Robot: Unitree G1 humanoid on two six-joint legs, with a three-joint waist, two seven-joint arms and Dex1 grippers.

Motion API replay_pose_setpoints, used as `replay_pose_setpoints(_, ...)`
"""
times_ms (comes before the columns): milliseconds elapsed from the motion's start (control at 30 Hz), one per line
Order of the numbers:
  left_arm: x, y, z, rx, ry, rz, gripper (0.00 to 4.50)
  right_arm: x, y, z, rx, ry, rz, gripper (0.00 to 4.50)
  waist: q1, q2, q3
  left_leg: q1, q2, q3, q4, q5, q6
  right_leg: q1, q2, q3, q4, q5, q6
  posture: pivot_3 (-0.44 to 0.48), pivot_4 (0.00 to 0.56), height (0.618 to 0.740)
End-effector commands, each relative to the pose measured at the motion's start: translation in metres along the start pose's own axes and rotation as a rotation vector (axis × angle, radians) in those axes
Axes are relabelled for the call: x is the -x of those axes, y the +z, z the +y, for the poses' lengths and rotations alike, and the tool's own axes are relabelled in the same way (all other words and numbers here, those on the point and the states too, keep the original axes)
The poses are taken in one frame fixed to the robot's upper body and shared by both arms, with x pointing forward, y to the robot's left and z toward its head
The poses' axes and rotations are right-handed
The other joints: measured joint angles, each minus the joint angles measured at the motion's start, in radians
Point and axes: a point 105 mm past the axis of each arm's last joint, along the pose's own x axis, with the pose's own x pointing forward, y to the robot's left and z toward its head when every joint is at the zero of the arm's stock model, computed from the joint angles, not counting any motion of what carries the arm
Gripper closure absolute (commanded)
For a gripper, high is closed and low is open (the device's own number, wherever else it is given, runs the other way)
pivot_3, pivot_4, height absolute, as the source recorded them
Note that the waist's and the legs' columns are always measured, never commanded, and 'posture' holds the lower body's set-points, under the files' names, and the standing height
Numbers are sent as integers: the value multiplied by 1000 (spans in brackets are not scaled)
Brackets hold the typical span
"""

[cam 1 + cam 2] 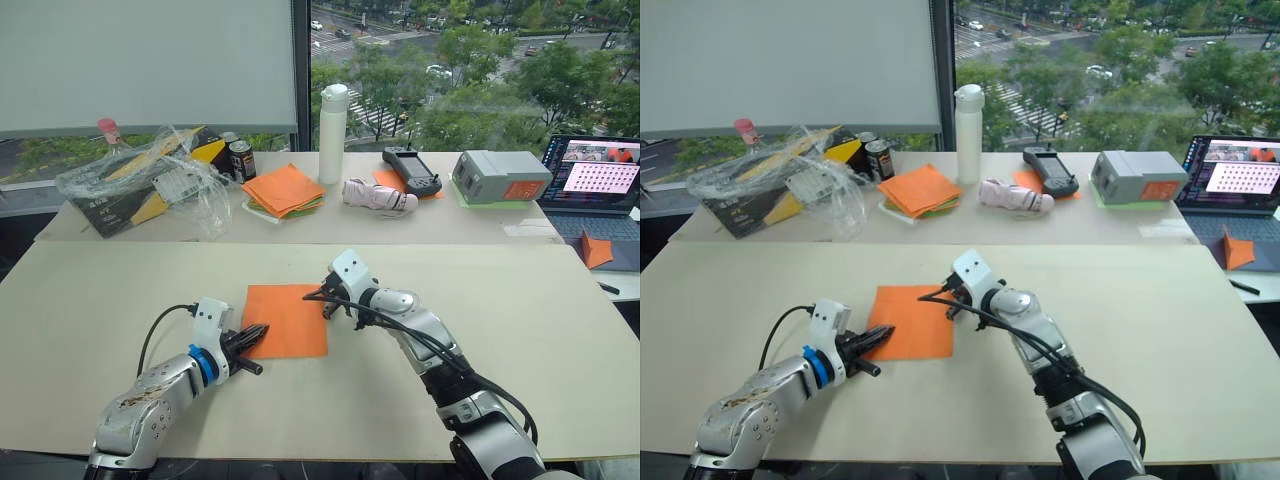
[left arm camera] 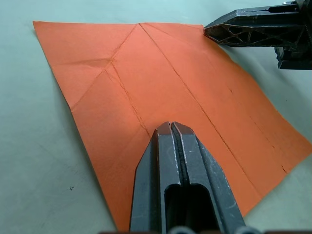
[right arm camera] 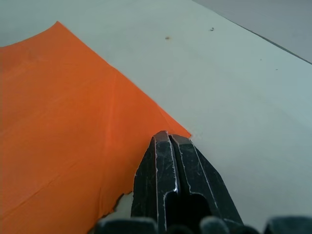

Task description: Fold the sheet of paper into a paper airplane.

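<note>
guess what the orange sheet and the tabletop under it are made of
The sheet of paper looks like thin matte paper: it lies flat and keeps sharp crease lines, with a small tear at one edge. The table looks like a smooth matte laminate or painted board, pale and even; which one is unclear.

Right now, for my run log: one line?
sheet of paper: flat, creased | left pincer: shut, on near-left edge | right pincer: shut, at right edge

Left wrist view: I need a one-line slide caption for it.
Closed left end effector rests over the creased, flat sheet of paper while the right end effector meets its far corner.
</note>
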Motion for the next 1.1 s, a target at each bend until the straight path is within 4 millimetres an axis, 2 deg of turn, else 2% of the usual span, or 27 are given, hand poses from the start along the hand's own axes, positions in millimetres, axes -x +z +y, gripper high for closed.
replay_pose_setpoints(33, 2, 3, -1, -16, 4, -10, 4500, 10, 16, -5, 14, 9, -48, 4475, 1, 0, 0, 0, 0, 0, 0, 0, 0, 0, 0, 0, 0, 0, 0, 0, 150, 740)
replay_pose_setpoints(233, 4, 0, -1, -16, 4, -1, 4500, 46, 3, 19, 59, 231, -11, 4475, 5, 0, 0, -1, 0, 0, 0, 0, 1, 0, 0, 0, -1, 0, 0, 0, 150, 740)
replay_pose_setpoints(367, 4, -3, 0, -18, 4, 14, 4500, 75, -18, 41, 97, 409, 65, 4475, 6, 0, 0, 0, 0, 0, 0, -1, 2, 0, 0, 0, -2, 0, 0, 0, 150, 740)
replay_pose_setpoints(433, 3, -4, 0, -20, 1, 19, 4500, 81, -26, 46, 108, 450, 97, 4475, 5, 0, 0, 0, 0, 0, 0, -1, 2, 1, 0, 0, -2, 0, 0, 0, 150, 740)
replay_pose_setpoints(1100, 3, -3, 5, -38, 4, 39, 4500, 72, -30, 58, 154, 525, 136, 4475, 12, 0, 0, 0, 0, 0, 1, -1, 2, 2, 0, -1, -2, 0, 0, 0, 150, 740)
